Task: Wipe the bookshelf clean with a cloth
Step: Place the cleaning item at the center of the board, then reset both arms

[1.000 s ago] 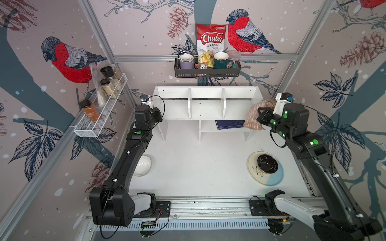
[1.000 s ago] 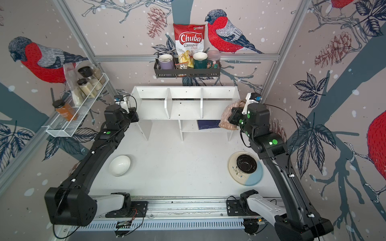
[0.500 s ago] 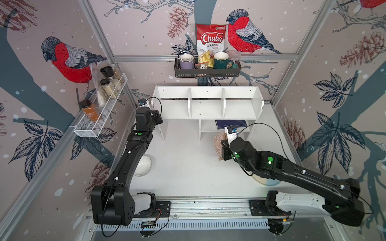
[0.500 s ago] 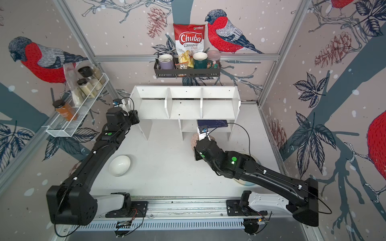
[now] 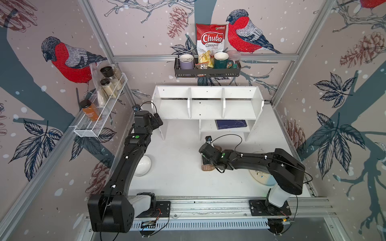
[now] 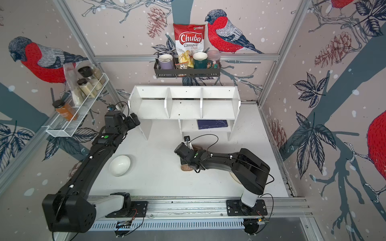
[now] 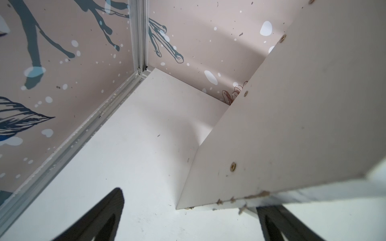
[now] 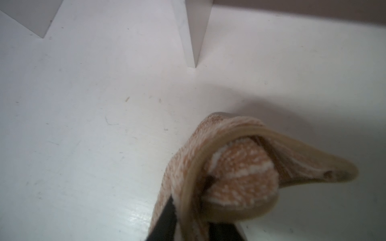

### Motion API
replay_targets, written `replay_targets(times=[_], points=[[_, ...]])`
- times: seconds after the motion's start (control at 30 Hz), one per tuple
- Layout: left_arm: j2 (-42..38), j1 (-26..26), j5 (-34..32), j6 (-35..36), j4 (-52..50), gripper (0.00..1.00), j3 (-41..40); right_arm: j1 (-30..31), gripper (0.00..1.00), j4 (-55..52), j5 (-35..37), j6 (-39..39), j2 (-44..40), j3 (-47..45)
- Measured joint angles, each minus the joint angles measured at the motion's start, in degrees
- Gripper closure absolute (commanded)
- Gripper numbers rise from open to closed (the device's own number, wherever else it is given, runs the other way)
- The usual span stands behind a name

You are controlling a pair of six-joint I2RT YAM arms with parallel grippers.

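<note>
Bunching around right gripper (image 8: 196, 217), hold unclear: tan striped towelling cloth (image 8: 240, 173), likely being set down; left gripper (image 7: 194, 208) spread.

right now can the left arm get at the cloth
Probably not: the cloth sits under the right tool, whose arm covers most of it, and the left tool is away at the bookshelf's end panel.

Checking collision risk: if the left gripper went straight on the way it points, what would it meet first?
Probably the bookshelf, its end panel: the panel's front edge stands right ahead of the open left gripper, roughly between its fingers. How near is hard to tell.
</note>
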Motion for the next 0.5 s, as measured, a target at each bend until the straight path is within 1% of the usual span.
replay_targets(times=[0.07, 0.13, 0.27, 0.37, 0.47, 0.5], points=[[-1.62, -0.55, -1.99, 1.01, -0.74, 0.02, -0.15, 0.37, 0.00, -1.86, 0.63, -0.02, -3.41, -0.44], [-4.33, -0.72, -5.62, 0.90, -1.05, 0.02, -0.61, -0.20, 0.00, -4.00, 2.40, -0.02, -8.83, -1.05], [-11.93, -0.74, -11.82, 1.11, -0.26, 0.02, -2.73, -3.76, 0.00, -8.55, 5.44, -0.15, -23.28, -3.85], [-17.66, -0.74, -15.45, 1.36, 1.11, 0.02, -6.97, -9.68, 0.00, -11.67, 7.15, -0.24, -36.96, -6.58], [-22.75, -0.74, -16.68, 2.51, 4.26, 0.02, -13.16, -18.67, 0.00, -15.43, 7.80, -0.42, -47.54, -7.93], [-24.39, -0.74, -17.11, 2.78, 5.73, 0.02, -15.67, -23.17, 0.00, -17.07, 7.91, -0.39, -50.53, -7.96]])
